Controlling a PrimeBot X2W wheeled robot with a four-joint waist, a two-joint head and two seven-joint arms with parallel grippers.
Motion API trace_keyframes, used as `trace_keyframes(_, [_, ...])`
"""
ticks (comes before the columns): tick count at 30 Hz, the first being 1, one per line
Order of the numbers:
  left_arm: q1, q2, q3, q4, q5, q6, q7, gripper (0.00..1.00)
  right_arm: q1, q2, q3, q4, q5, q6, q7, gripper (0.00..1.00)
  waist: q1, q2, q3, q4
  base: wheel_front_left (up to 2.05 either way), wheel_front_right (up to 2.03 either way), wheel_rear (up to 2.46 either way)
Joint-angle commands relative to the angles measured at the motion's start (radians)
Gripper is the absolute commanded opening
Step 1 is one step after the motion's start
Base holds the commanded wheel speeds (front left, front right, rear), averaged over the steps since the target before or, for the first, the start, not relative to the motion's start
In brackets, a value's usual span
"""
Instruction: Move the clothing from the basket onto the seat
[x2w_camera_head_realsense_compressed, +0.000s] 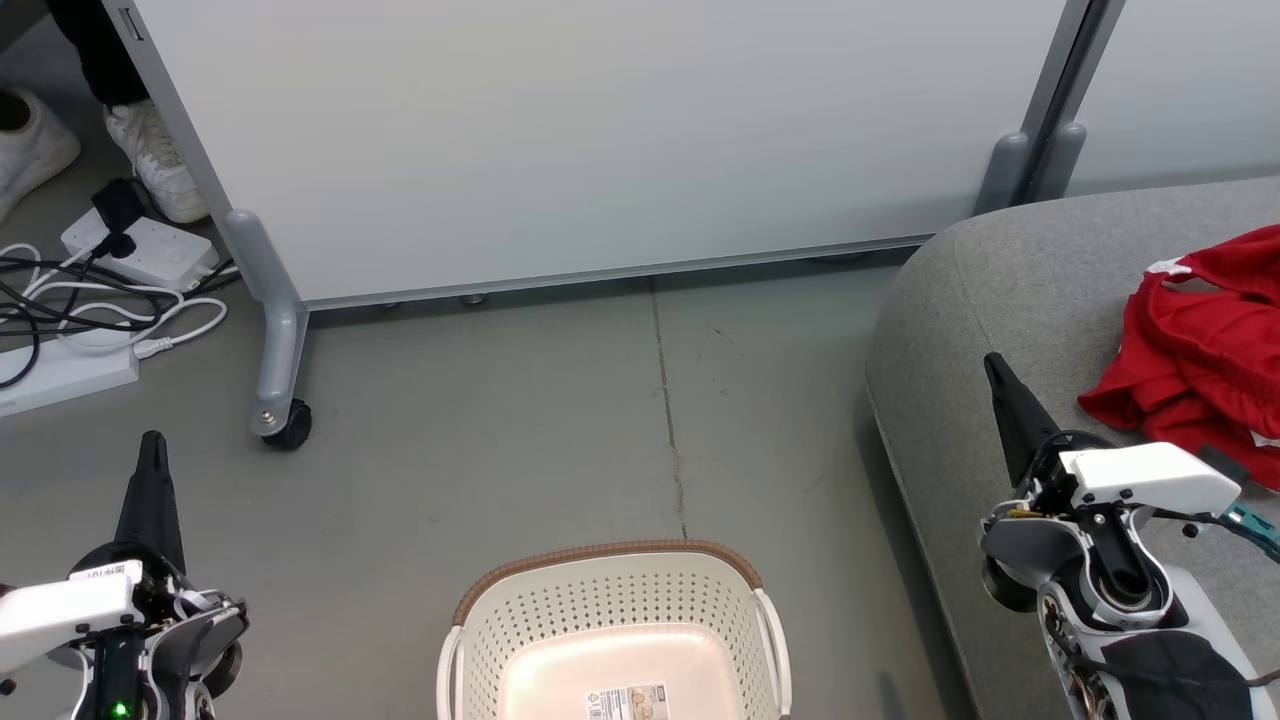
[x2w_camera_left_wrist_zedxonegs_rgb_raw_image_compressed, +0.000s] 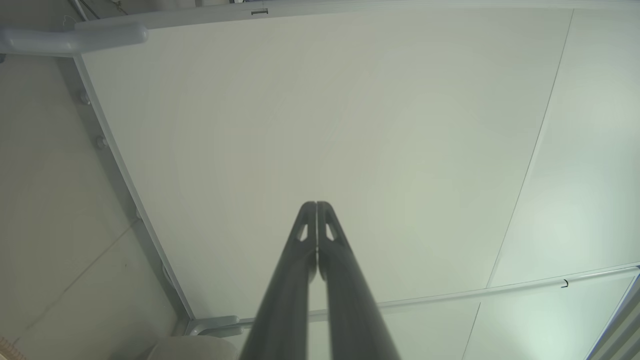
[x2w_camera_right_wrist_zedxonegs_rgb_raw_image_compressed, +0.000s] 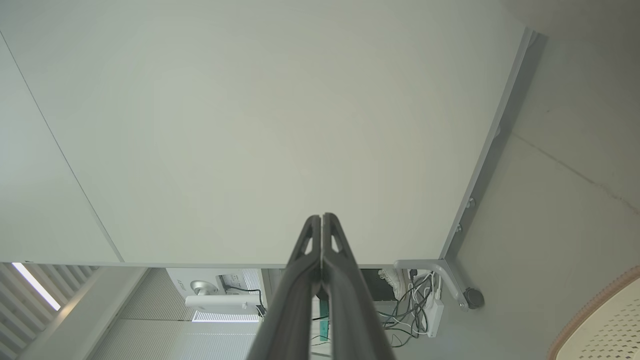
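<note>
Clothing (x2w_camera_head_realsense_compressed: 1200, 340): red heap on seat (x2w_camera_head_realsense_compressed: 1000, 300), just right of right gripper (x2w_camera_head_realsense_compressed: 993, 364); right arm nearer. Basket (x2w_camera_head_realsense_compressed: 610, 549) on floor between arms; its visible bottom shows label sticker (x2w_camera_head_realsense_compressed: 627, 700), no fabric. Left gripper (x2w_camera_head_realsense_compressed: 152, 442) well apart from heap. Both pairs of fingers pressed together, holding nothing. Judgement: transfer appears complete.

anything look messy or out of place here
The clothing lies in a crumpled heap on the grey seat. Tangled cables sprawl on the floor at far left. Nothing looks damaged.
</note>
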Motion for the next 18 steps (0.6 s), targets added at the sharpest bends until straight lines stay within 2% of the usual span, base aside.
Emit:
trace_keyframes(1, [-0.012,0.002,0.003,-0.001,-0.003,-0.004,0.005,0.00,-0.003,-0.009,-0.002,0.003,0.002,0.003,0.003,0.00,0.0000,0.0000,0.000,0.000,0.00,0.00,0.00])
trace_keyframes(18, [-0.012,0.002,0.004,-0.001,-0.003,-0.004,0.005,0.00,-0.003,-0.009,-0.002,0.003,0.002,0.003,0.003,0.00,0.0000,0.0000,0.000,0.000,0.00,0.00,0.00])
